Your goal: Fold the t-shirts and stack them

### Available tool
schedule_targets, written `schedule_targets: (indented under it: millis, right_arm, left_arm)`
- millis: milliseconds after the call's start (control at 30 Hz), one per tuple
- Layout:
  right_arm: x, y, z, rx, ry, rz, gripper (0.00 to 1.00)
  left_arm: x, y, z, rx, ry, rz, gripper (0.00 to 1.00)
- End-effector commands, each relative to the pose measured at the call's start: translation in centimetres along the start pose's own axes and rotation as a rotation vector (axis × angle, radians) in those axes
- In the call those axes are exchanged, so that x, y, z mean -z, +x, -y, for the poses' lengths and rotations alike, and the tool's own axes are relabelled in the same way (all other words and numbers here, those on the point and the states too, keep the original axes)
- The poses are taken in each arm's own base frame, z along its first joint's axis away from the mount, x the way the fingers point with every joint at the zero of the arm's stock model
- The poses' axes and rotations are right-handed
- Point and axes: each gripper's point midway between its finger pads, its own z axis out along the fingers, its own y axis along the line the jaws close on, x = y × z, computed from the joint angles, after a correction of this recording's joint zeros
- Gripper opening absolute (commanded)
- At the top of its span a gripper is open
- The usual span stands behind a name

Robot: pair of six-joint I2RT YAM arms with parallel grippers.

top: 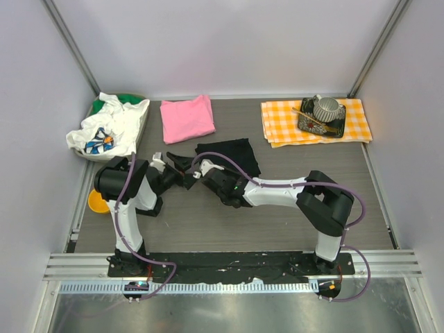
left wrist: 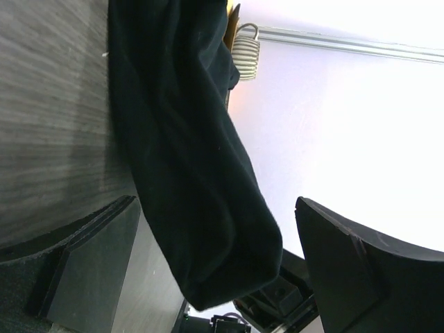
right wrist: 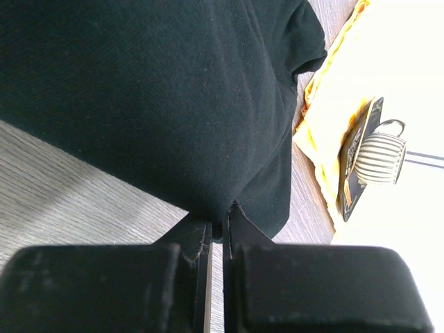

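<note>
The black t-shirt (top: 229, 154) lies folded on the table's middle. My right gripper (top: 206, 175) is shut on its near left edge; in the right wrist view the jaws (right wrist: 220, 225) pinch a fold of the black cloth (right wrist: 159, 97). My left gripper (top: 177, 165) is open just left of that corner and holds nothing; in the left wrist view its wide-apart fingers (left wrist: 90, 270) flank the hanging black cloth (left wrist: 194, 173) without closing on it. The pink t-shirt (top: 187, 118) lies folded at the back, left of centre.
A heap of white and green cloth (top: 111, 125) sits at the back left. An orange-checked cloth (top: 277, 121) at the back right bears a dark tray with a striped cup (top: 326, 109). A yellow object (top: 97, 202) lies by the left arm.
</note>
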Motion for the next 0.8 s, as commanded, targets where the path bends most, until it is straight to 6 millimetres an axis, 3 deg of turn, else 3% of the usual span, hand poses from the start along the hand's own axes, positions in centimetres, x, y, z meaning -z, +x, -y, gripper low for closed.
schedule_targets:
  millis: [0,267,467,767]
  right_arm:
    - [1.3,-1.3,1.8,-0.066,0.041,0.046,0.01]
    - [1.7,-2.1,1.7,-0.054,0.049,0.062,0.01]
    - [1.7,-2.5,2.0,-0.040,0.065,0.066,0.01]
    - [2.6,-3.2,2.8,-0.047,0.078,0.088,0.01]
  left_arm:
    - [-0.2,0.2,-3.3,0.118,-0.116,-0.032,1.00]
    - [-0.8,0.5,-4.4,0.089,-0.202,-0.089,1.00]
    - [0.4,1.2,-5.9,0.060,-0.362,-0.125,1.00]
    - [0.0,0.7,-5.0,0.014,-0.388,-0.128,1.00]
